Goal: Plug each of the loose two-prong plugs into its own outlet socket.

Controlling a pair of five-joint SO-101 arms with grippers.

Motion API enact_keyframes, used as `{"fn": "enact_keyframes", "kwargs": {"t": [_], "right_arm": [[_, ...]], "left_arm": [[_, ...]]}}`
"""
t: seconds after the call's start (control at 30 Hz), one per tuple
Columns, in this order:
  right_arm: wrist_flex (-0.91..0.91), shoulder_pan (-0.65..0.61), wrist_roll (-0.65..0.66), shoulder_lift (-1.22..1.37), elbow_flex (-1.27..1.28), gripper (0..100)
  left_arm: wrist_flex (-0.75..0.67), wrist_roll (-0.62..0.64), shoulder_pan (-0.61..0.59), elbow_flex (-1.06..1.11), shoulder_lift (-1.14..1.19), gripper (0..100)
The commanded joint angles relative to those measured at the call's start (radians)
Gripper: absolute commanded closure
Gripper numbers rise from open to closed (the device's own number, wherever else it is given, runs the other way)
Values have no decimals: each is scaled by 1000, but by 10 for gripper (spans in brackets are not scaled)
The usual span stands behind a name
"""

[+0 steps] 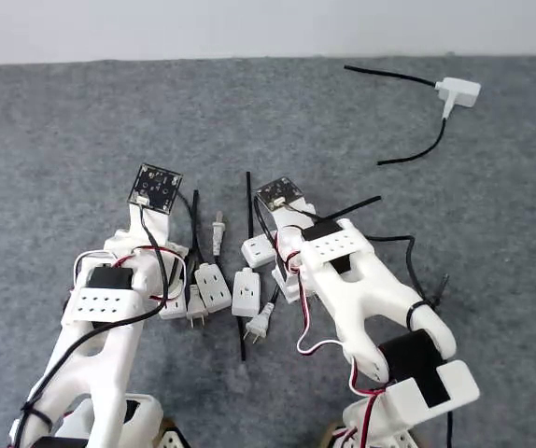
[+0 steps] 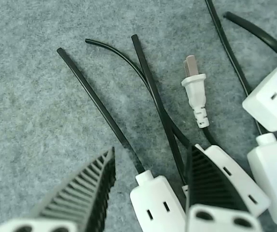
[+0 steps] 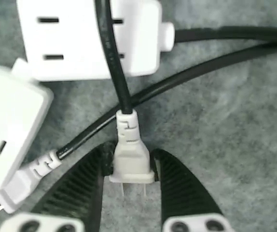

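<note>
In the right wrist view my right gripper (image 3: pixel 130 155) is shut on a white two-prong plug (image 3: pixel 130 162), prongs pointing toward the bottom of the picture and its black cord running over a white outlet socket (image 3: pixel 88 41). A second socket (image 3: pixel 10 123) and another plug (image 3: pixel 18 186) lie beside it. My left gripper (image 2: pixel 151 151) is open low over the carpet, with a white socket (image 2: pixel 158 203) between its fingers. One finger (image 2: pixel 211 183) overlaps a further socket (image 2: pixel 237 181). A loose plug (image 2: pixel 195 89) lies ahead, also seen as the plug (image 1: pixel 218 231) in the high view.
Grey carpet covers the table. Several white sockets (image 1: pixel 246 291) and black cords cluster between the two arms, with a loose plug (image 1: pixel 259 327) near the front. A separate white socket (image 1: pixel 459 91) with its cord lies far back right, amid open carpet.
</note>
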Motion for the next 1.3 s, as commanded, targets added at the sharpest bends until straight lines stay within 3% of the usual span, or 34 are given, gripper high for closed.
{"fn": "enact_keyframes", "kwargs": {"t": [0.0, 0.3, 0.7, 0.83, 0.97, 1.13, 1.27], "right_arm": [[7, -27, 20, -1, -29, 988], [18, 38, 66, -104, -34, 988], [305, 28, 140, -539, -373, 988], [274, 25, 140, -653, -463, 988], [180, 19, 133, -760, -468, 988], [153, -102, 138, -843, -466, 988], [203, -231, 140, -878, -471, 988]], "left_arm": [[-28, 8, 0, -12, -5, 761], [-49, -14, 0, -8, 2, 761], [-57, -11, -3, -28, -49, 761], [-41, 44, 5, -30, -262, 761], [48, 21, 95, -30, -563, 761], [157, -84, 310, -30, -936, 761], [221, -83, 385, 12, -1158, 761]]}}
